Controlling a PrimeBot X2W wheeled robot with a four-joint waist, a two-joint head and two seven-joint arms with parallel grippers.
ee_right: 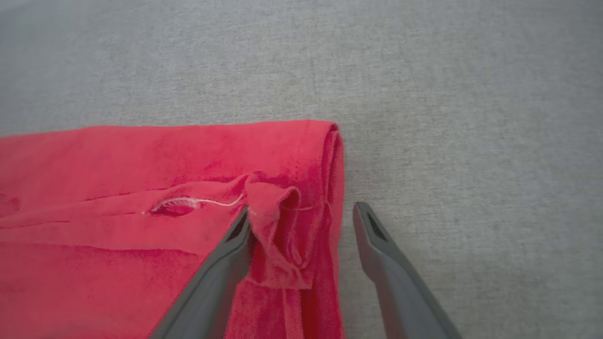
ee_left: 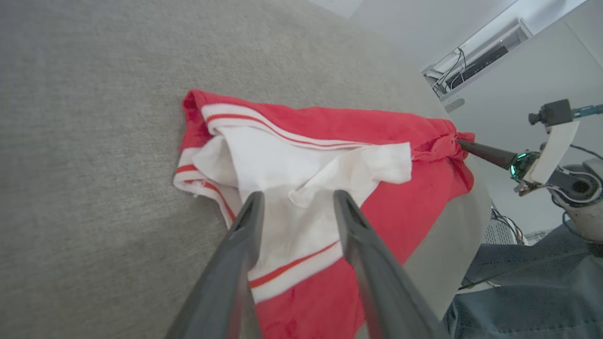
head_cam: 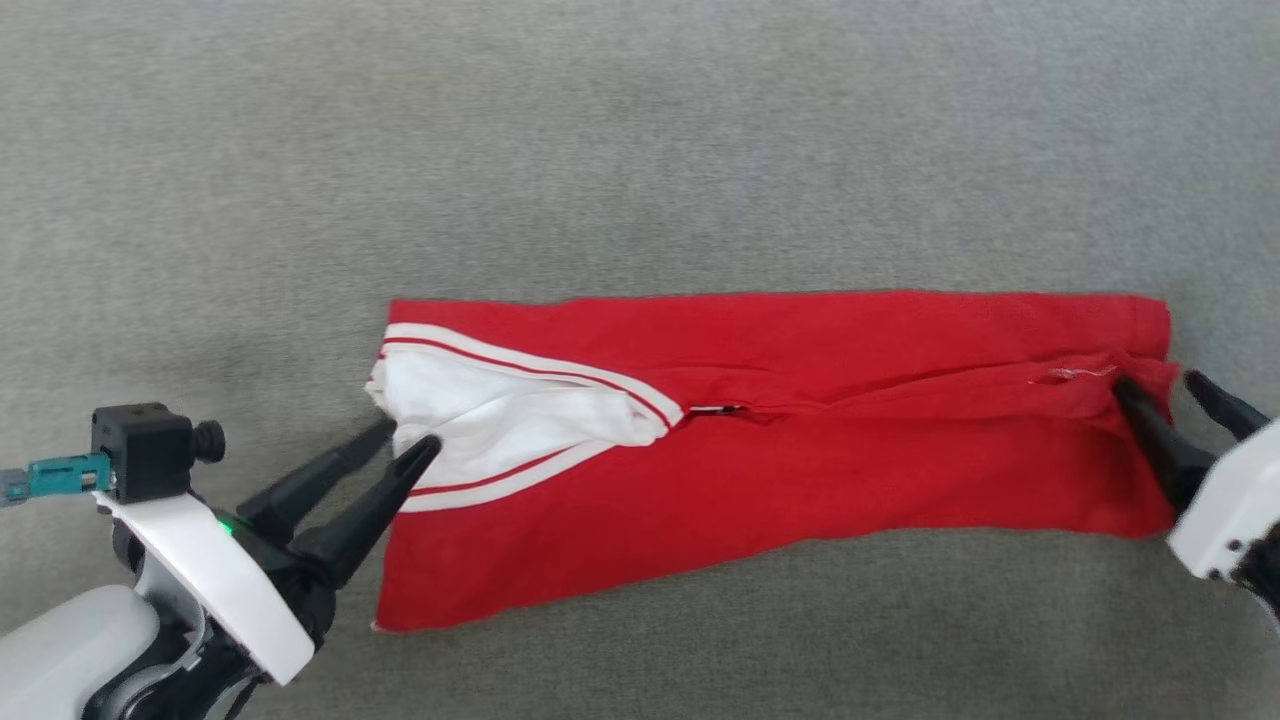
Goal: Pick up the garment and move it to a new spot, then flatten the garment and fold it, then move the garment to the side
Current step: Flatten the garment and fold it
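The garment point(head_cam: 780, 450) lies folded into a long red strip across the grey surface, its white sleeve point(head_cam: 500, 415) with red-striped trim at the left end. My left gripper point(head_cam: 412, 435) is open at that end, its fingertips spread over the white sleeve point(ee_left: 301, 160). My right gripper point(head_cam: 1156, 382) stands open at the right end. In the right wrist view a bunched fold of the garment point(ee_right: 278, 221) rests against the left finger of my right gripper point(ee_right: 302, 209), and the other finger is clear of the cloth. The print is hidden.
The grey felt-like surface point(head_cam: 640, 150) extends all around the garment. In the left wrist view its edge point(ee_left: 452, 245) runs close behind the garment's far end, with a wall shelf and cables point(ee_left: 476, 61) beyond.
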